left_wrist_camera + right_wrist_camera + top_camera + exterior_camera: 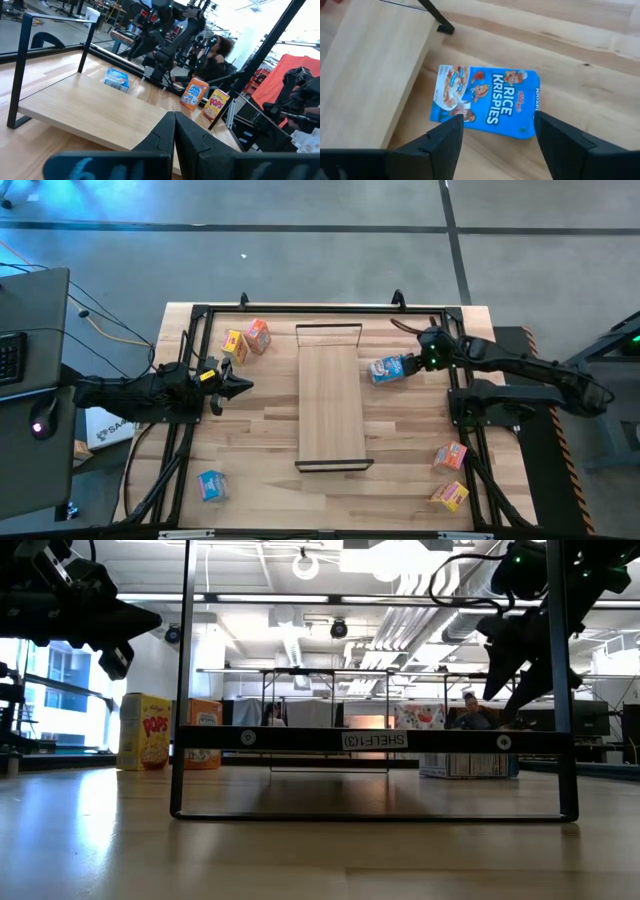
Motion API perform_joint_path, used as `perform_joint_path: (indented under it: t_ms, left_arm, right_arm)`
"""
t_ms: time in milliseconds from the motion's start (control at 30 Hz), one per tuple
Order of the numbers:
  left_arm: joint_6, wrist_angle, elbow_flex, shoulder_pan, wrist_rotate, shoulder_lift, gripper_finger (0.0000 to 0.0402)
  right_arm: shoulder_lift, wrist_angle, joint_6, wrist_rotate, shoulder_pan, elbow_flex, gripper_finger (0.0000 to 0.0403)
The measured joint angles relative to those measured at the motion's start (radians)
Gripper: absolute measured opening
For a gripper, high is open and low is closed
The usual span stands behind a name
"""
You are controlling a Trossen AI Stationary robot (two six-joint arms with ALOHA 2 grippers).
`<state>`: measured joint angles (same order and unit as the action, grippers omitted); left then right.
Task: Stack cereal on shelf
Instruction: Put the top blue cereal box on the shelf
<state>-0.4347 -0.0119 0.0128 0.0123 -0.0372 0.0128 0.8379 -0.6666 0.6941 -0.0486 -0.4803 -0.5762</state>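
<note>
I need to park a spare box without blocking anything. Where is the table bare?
The shelf board is bare. Tabletop is free between the shelf and the near-left blue box, and near the shelf's front end. Crowded: the right gripper over the blue box, and the left gripper beside two boxes.

A robotics lab: exposed ceiling ducts (300, 640), metal rig frames (330, 700) and other robot arms (165, 30) beyond the table.

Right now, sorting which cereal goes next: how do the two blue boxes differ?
The blue box by the shelf lies beneath the open right gripper, beside the shelf; the other blue box sits alone near the table's left front corner, no gripper near. Both rest on the tabletop.
</note>
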Motion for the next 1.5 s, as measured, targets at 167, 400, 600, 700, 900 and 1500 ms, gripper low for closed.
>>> perform_joint_path:
  t_ms: [167,400,600,700,900,1500]
  left_arm:
    - [0.000,0.000,0.000,0.000,0.000,0.000,0.0001]
    - [-0.016,-0.021,0.000,0.000,-0.061,0.000,0.0001]
    - [-0.232,-0.251,0.001,0.000,-0.230,0.000,0.0001]
    - [-0.250,-0.341,0.001,0.000,-0.352,0.000,0.0001]
    - [-0.340,-0.397,0.045,0.001,-0.461,0.067,0.0024]
    - [-0.200,-0.341,0.529,0.001,-0.247,1.040,0.0210]
  right_arm:
    - [0.000,0.021,-0.041,0.088,-0.043,0.000,0.0239]
    - [0.000,0.051,-0.028,0.102,-0.070,0.000,0.0240]
    - [0.000,0.051,0.000,0.091,-0.070,0.000,0.0240]
    - [0.000,0.051,0.031,0.084,-0.070,0.000,0.0240]
    - [0.000,0.031,0.143,0.081,-0.070,0.000,0.0240]
    - [0.203,0.113,-0.053,0.185,-0.242,0.003,0.0229]
